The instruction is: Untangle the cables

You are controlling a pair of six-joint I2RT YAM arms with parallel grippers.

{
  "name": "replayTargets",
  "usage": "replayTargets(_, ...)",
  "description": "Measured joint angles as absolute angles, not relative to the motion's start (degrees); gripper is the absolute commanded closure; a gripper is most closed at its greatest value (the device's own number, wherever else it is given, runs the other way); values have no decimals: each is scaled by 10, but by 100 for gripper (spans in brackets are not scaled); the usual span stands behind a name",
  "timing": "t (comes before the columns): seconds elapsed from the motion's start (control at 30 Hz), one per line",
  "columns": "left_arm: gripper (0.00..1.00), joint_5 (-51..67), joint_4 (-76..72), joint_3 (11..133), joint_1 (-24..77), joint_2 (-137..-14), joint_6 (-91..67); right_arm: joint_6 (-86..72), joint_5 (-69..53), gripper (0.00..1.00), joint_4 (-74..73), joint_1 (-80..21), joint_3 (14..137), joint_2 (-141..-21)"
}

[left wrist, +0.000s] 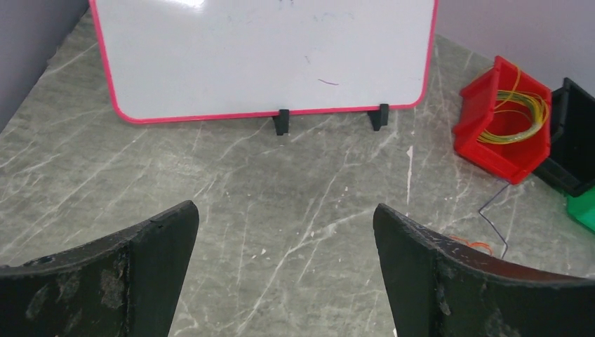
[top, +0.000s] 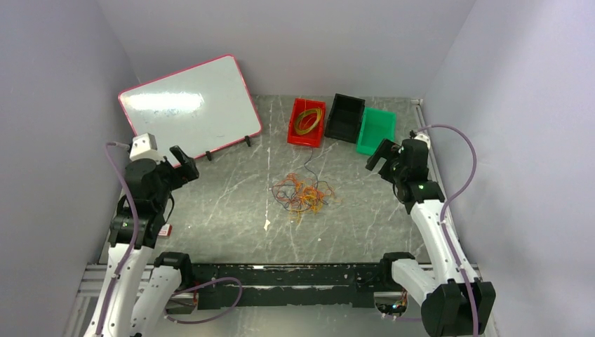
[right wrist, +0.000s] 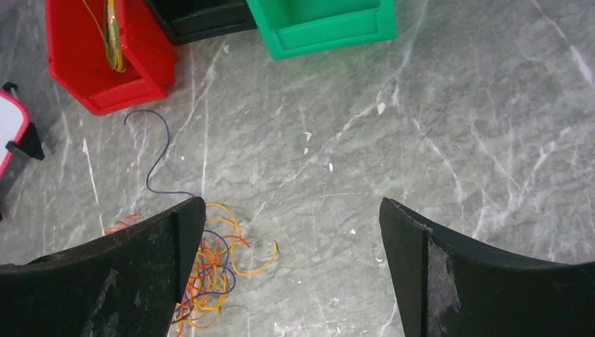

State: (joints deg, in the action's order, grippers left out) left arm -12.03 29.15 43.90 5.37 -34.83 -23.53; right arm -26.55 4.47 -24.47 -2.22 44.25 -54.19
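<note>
Top camera shows the cables (top: 303, 193) tangled between left gripper (top: 184, 163) and right gripper (top: 379, 156), both spread wide and empty (ready, I think, to approach).

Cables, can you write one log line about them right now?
cables: tangled heap on table | left gripper: open, empty | right gripper: open, empty | red bin: some yellow loops inside

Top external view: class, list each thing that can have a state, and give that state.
cables: tangled heap on the table, not held
red bin: holds a yellow wire coil
black bin: nothing visible inside
green bin: looks empty
whiteboard: propped up, not lying flat
left gripper: open, holding nothing
right gripper: open, holding nothing
</note>
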Motion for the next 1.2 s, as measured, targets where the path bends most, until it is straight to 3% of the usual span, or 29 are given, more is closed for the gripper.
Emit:
replayTargets(0.17, 1, -94, 280, 424, 54, -331, -233, -254, -1, 3, -241, -22, 456, -569)
replayTargets(0.63, 21, 43, 219, 446, 55, -438, -198, -232, -39, 13, -236, -154, 520, -674)
replayTargets(0.87, 21, 57, 173, 465, 150, -510, -204, -256, -54, 23, -221, -225, 512, -707)
replayTargets(1.2, 21, 15, 159, 467, 208, -552, -161, -366, 5, 23, -141, -278, 432, -717)
